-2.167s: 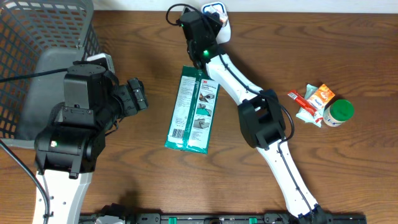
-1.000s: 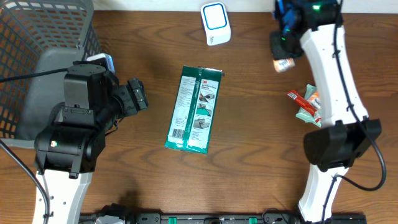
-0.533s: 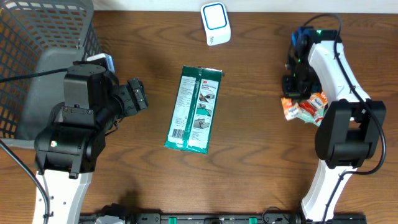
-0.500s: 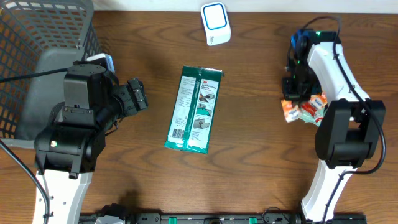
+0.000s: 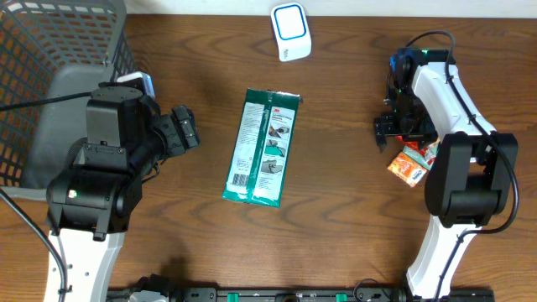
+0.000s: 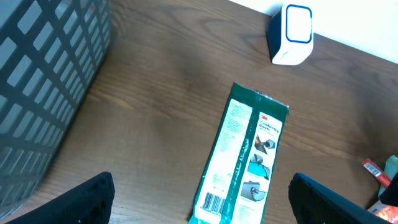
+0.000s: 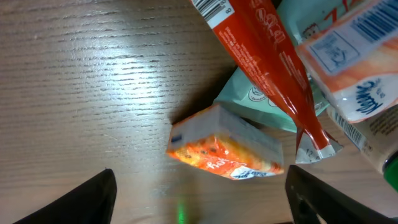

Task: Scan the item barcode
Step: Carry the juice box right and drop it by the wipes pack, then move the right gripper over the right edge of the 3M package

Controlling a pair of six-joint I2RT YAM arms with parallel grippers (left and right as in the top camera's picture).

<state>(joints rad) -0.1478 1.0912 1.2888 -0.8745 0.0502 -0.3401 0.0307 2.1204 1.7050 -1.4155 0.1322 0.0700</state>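
Note:
A long green package (image 5: 258, 149) lies flat mid-table, its barcode (image 6: 214, 202) at the near end in the left wrist view. The white scanner (image 5: 290, 32) with a blue window stands at the back edge. My left gripper (image 5: 186, 131) hovers open to the left of the package, nothing between its fingers. My right gripper (image 5: 384, 134) is open at the right side, just above a small orange pack (image 7: 227, 146) that lies free on the wood. The same orange pack (image 5: 409, 165) rests at the edge of a small pile.
A grey mesh basket (image 5: 59, 50) fills the back left corner. Beside the orange pack lie a red stick pack (image 7: 267, 56), a pale teal pouch (image 7: 258, 99) and an orange-and-white pack (image 7: 354, 74) with barcodes showing.
My right arm swung from near the scanner down to the pile at the right, carrying the small orange pack, then opened and let it go. The left arm stayed still.

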